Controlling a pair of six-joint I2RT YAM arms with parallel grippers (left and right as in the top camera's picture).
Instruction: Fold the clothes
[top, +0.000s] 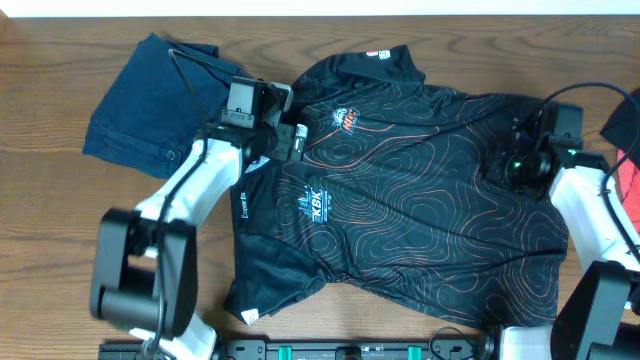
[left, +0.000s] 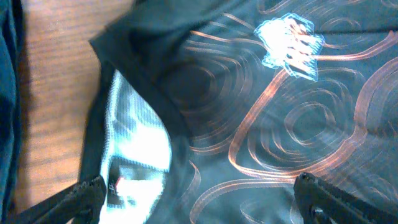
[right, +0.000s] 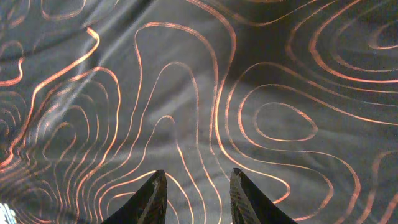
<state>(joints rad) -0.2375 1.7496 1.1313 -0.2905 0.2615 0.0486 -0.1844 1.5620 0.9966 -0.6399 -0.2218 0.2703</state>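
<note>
Jersey (top: 420, 200) lies spread mid-table (top: 50, 200), chest side up. Thin slick knit, black with fine orange contour lines. Near hem is rumpled, with the near-left corner bunched. Right gripper (right: 198, 193) is over the jersey's right half. Its dark tapered fingers (right: 152, 199) are slightly parted with nothing pinched, and the cloth below is softly creased. Left gripper (left: 202, 199) is over the collar (left: 134, 149), jaws spread wide and empty. Pale mesh lining shows inside the neck. Bare wood grain on the left. Farther back, folded denim (top: 150, 100) sits just beside the jersey's shoulder. Red cloth (top: 628, 125) is at the right edge.
</note>
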